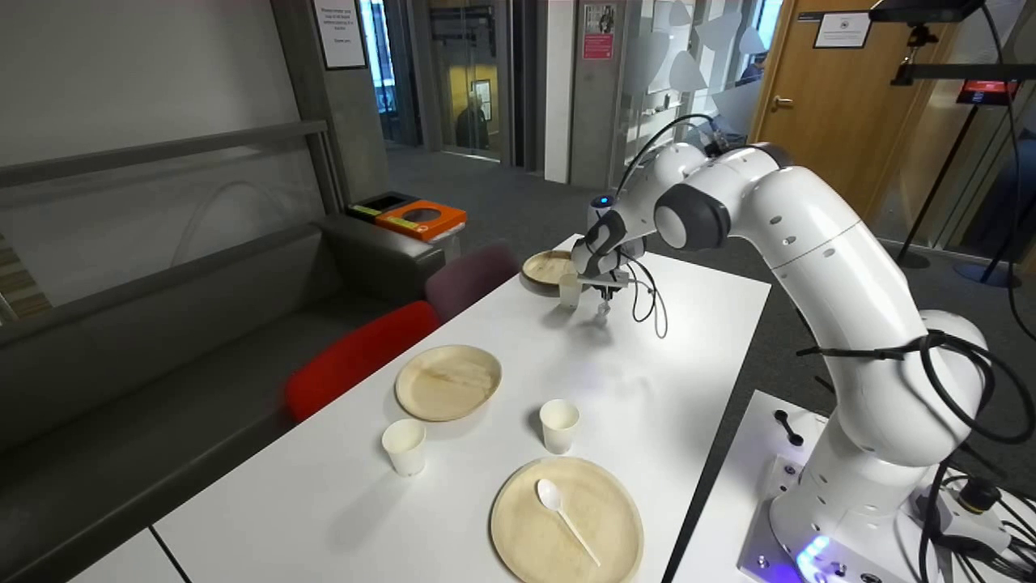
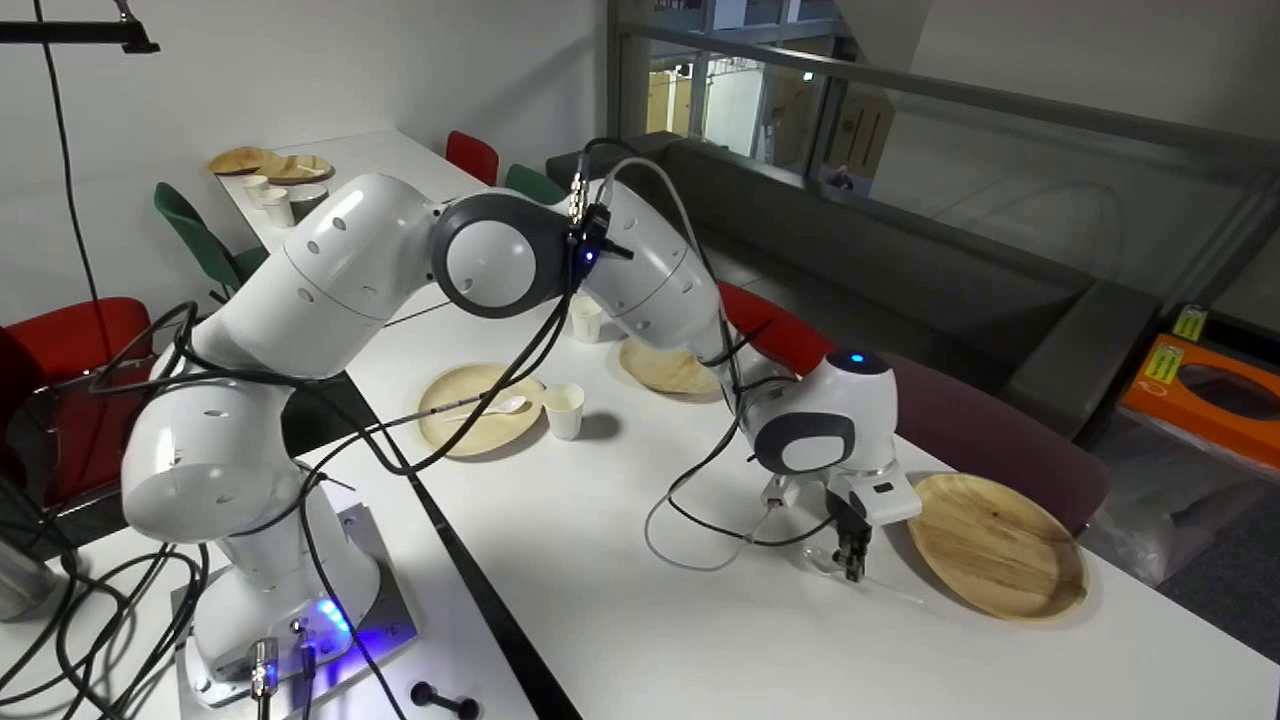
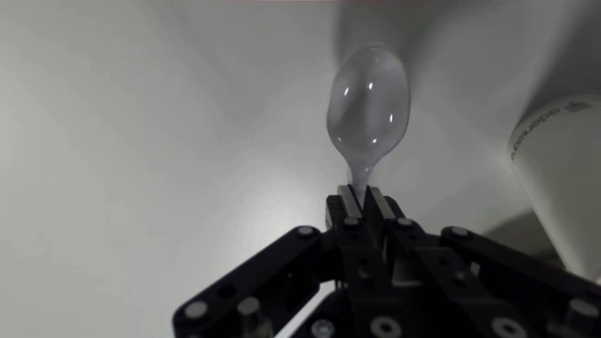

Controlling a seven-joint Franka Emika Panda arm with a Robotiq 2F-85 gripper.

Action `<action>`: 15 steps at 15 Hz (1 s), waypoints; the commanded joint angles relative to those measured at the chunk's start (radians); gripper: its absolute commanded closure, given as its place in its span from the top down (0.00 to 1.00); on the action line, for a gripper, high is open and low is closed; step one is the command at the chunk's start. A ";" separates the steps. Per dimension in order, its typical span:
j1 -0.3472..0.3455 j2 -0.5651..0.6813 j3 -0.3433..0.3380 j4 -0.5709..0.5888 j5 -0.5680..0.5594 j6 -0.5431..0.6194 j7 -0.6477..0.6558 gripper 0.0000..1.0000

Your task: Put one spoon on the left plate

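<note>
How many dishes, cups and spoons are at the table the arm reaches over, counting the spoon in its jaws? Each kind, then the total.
Dishes: 3
Cups: 3
Spoons: 2, one on a dish, one in the jaws
Total: 8

We see the clear spoon (image 3: 367, 105) gripped at its neck, well apart from the left plate (image 1: 449, 383), which lies round, tan and shallow on the table (image 1: 647, 348).

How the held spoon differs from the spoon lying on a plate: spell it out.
The held spoon is clamped near its head in the jaws; the other spoon lies free of them. The held spoon looks see-through; the other spoon looks solid white. Both have an oval head and a slim handle.
</note>
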 commanded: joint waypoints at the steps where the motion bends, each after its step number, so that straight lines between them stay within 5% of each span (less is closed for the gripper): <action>1: 0.055 0.009 -0.061 -0.018 -0.061 -0.016 0.067 0.02; 7: 0.019 0.004 0.001 0.026 -0.134 -0.266 -0.145 0.02; 12: 0.021 0.005 0.003 0.041 -0.163 -0.341 -0.194 0.02; 13: 0.021 0.004 0.003 0.041 -0.167 -0.342 -0.202 0.17; 15: 0.022 0.005 0.002 0.042 -0.170 -0.345 -0.210 0.30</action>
